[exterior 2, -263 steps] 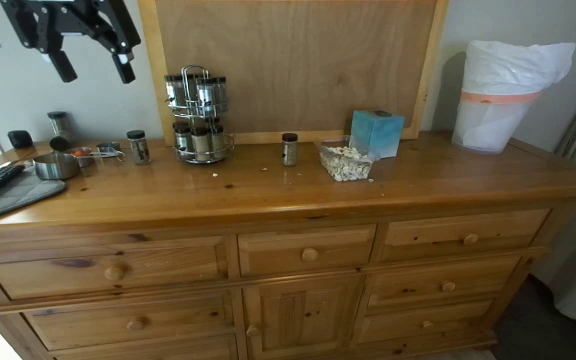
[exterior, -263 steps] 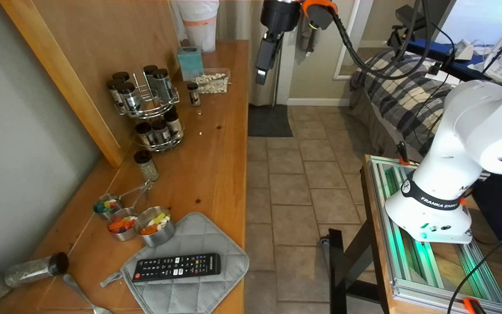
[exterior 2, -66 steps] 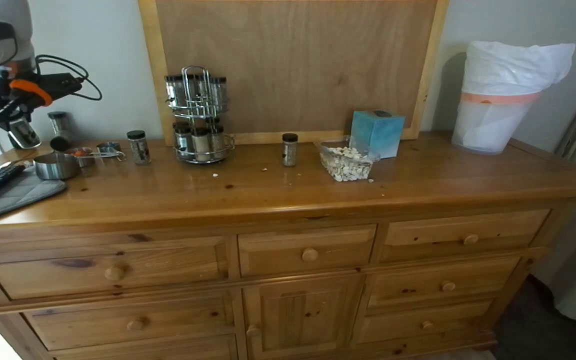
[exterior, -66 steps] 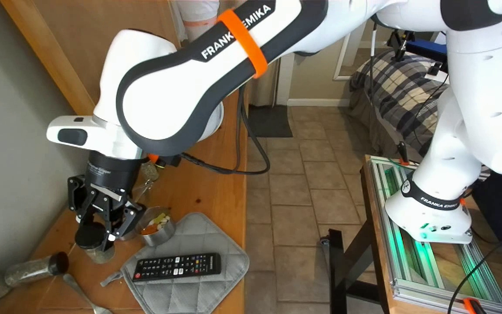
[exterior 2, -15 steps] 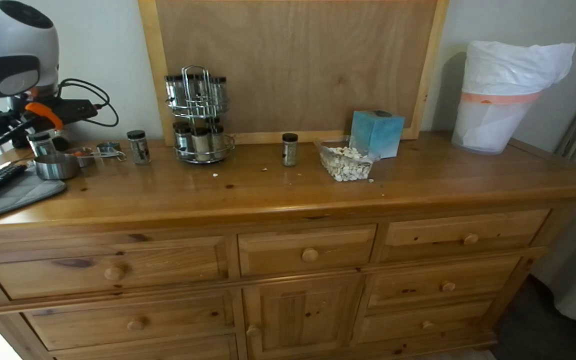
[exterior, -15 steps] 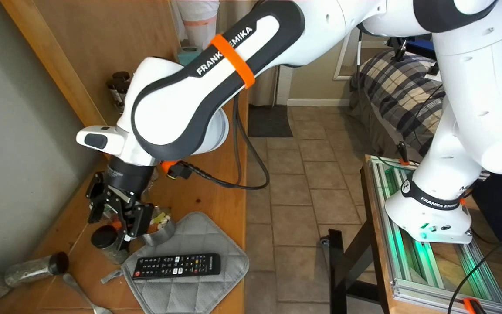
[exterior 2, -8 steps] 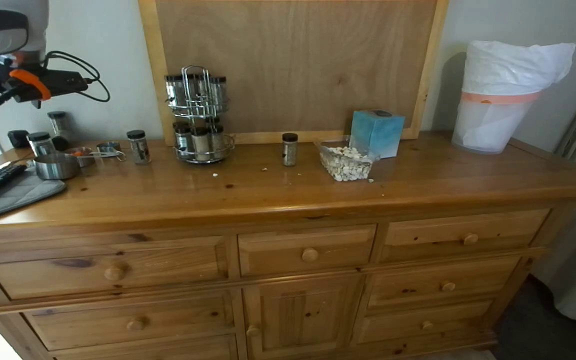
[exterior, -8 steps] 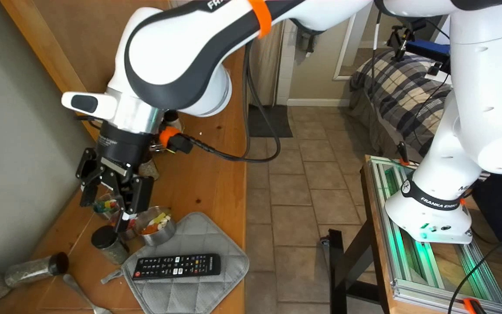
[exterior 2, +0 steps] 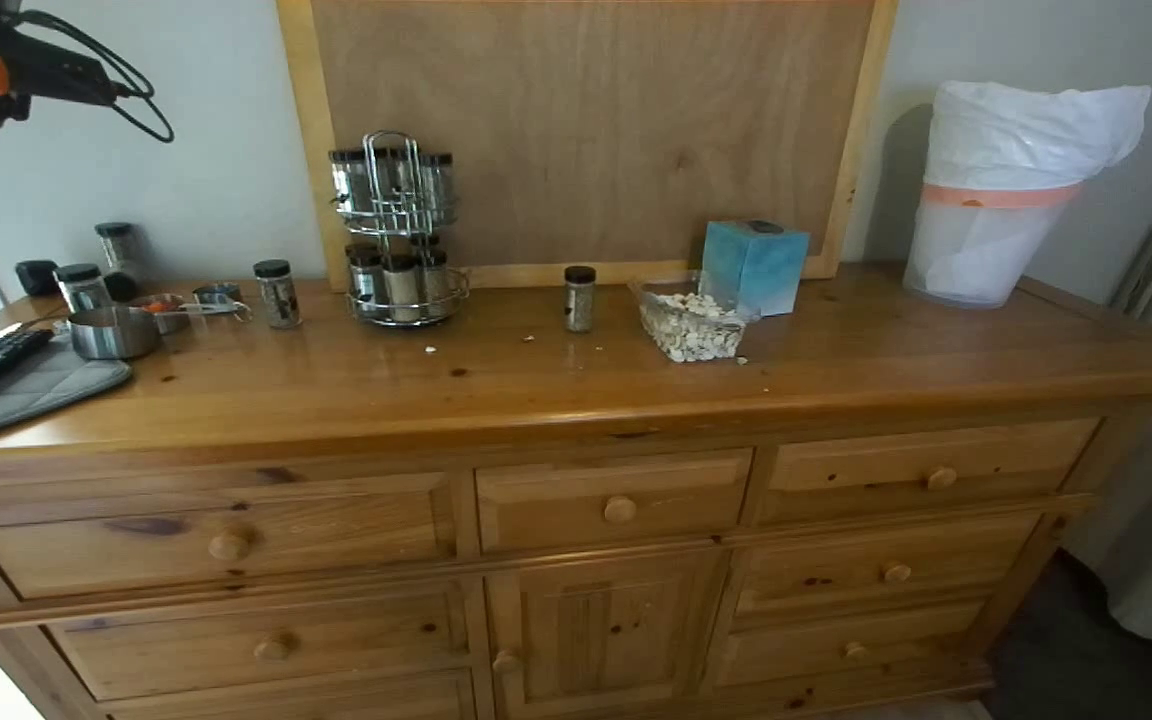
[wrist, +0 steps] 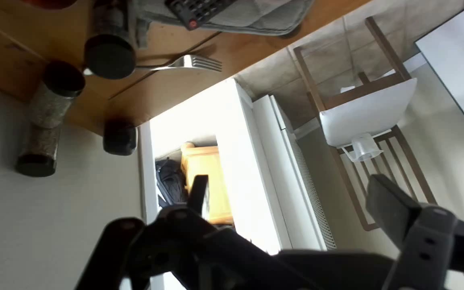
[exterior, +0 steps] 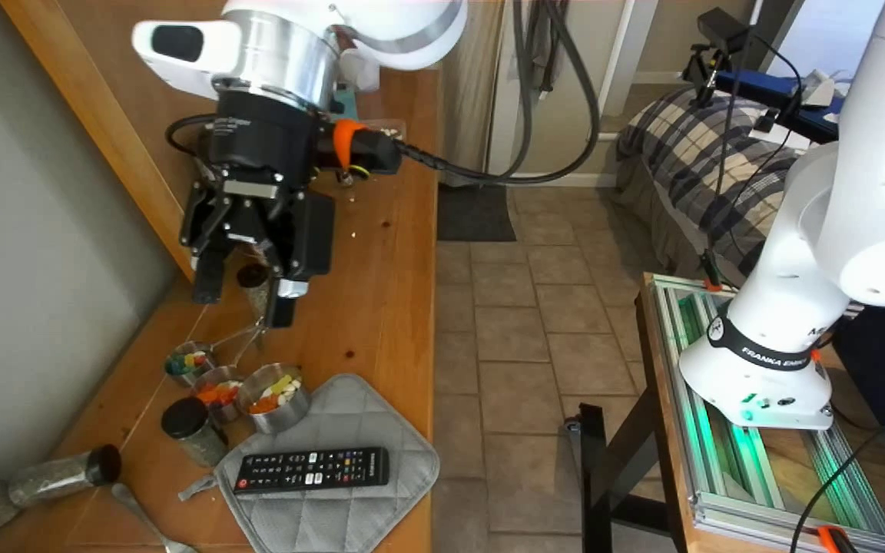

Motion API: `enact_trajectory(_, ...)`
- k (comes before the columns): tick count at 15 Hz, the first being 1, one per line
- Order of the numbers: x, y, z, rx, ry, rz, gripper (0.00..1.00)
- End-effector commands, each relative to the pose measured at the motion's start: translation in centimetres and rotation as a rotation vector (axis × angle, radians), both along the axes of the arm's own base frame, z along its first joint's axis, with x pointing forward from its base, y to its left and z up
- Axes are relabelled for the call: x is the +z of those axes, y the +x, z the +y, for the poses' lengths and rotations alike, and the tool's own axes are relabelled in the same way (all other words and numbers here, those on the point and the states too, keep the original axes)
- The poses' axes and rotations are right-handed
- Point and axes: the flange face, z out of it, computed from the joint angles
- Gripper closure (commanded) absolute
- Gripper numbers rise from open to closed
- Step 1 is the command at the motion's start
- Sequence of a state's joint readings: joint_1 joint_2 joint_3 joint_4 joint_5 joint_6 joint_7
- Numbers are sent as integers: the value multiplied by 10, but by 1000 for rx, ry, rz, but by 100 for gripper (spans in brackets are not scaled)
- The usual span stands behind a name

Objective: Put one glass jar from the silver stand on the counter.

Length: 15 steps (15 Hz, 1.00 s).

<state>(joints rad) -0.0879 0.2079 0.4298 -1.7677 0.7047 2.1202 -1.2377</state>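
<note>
A glass jar point(exterior: 197, 434) with a dark cap stands on the wooden counter point(exterior: 392, 307), between the measuring cups and the fork. In an exterior view it shows behind the steel cup point(exterior 2: 83, 287), and the wrist view shows its dark cap point(wrist: 110, 57). The silver stand point(exterior 2: 406, 322) holds several more jars on two tiers; in an exterior view my arm hides it. My gripper point(exterior: 244, 306) is open and empty, raised above the counter and apart from the placed jar. The wrist view shows its fingers spread point(wrist: 290, 188) with nothing between them.
Measuring cups point(exterior: 273, 407) hold candies beside a grey pot holder point(exterior: 335, 514) with a remote point(exterior: 312, 470). A fork point(exterior: 143, 518) and a lying jar point(exterior: 62, 478) are near the wall. A single jar point(exterior 2: 579, 300), pebble container point(exterior 2: 693, 330) and tissue box point(exterior 2: 756, 265) stand farther along.
A jar left the stand's upper tier, was held low by my gripper, then stood on the counter. The gripper let go, rose and moved back toward the stand's end.
</note>
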Motion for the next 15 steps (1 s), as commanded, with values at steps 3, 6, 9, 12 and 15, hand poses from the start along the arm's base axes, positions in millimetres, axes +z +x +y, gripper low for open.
enact_trajectory(3,46,-88,-48,-51,-30,212,0)
enact_trajectory(6,55,-133,-75,-80,-36,334,0)
enact_trajectory(9,57,-173,-98,-136,-41,444,0)
enact_trajectory(12,57,-163,-102,-130,-62,437,0)
enact_trajectory(15,57,-179,-107,-152,-63,447,0)
